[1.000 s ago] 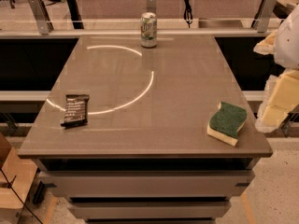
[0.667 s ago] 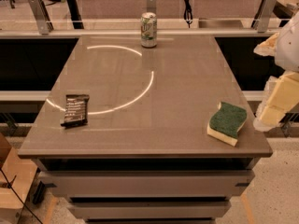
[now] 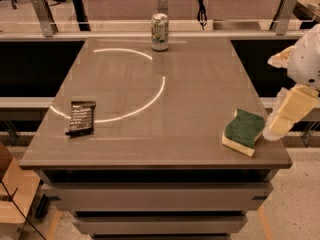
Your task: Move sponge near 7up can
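At four o'clock on the table [image 3: 200, 79], near its front right corner, the sponge [image 3: 243, 131] lies green side up. Just beside it, off the table's right edge at three o'clock, hangs the gripper [image 3: 279, 124]; it is wide open. Well apart, the 7up can [image 3: 159, 31] stands upright at twelve o'clock. A black wrapper [image 3: 81, 117] lies at eight o'clock.

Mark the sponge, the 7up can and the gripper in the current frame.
sponge [image 3: 244, 128]: camera view, middle of the green scouring top.
7up can [image 3: 159, 33]: camera view, middle of the printed label.
gripper [image 3: 275, 129]: camera view, pale yellow lower tip, just right of the sponge.
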`<action>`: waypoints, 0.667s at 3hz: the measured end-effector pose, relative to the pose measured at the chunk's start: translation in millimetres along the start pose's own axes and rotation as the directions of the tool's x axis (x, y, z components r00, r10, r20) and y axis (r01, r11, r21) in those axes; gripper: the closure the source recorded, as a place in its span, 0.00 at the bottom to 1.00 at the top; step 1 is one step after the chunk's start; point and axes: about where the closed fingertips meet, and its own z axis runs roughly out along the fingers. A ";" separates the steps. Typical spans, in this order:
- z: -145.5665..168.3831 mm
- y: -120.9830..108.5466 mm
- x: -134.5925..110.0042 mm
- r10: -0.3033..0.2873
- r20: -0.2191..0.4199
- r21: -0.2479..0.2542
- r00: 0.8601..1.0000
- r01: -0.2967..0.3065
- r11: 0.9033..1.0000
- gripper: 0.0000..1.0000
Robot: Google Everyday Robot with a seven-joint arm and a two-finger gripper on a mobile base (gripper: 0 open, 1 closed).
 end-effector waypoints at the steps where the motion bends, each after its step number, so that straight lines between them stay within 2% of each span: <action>1: 19.3 -0.5 -0.3 0.036 0.024 -0.035 0.999 -0.035 0.999 0.00; 2: 55.0 0.3 -4.1 0.089 0.093 -0.101 0.992 -0.080 0.992 0.00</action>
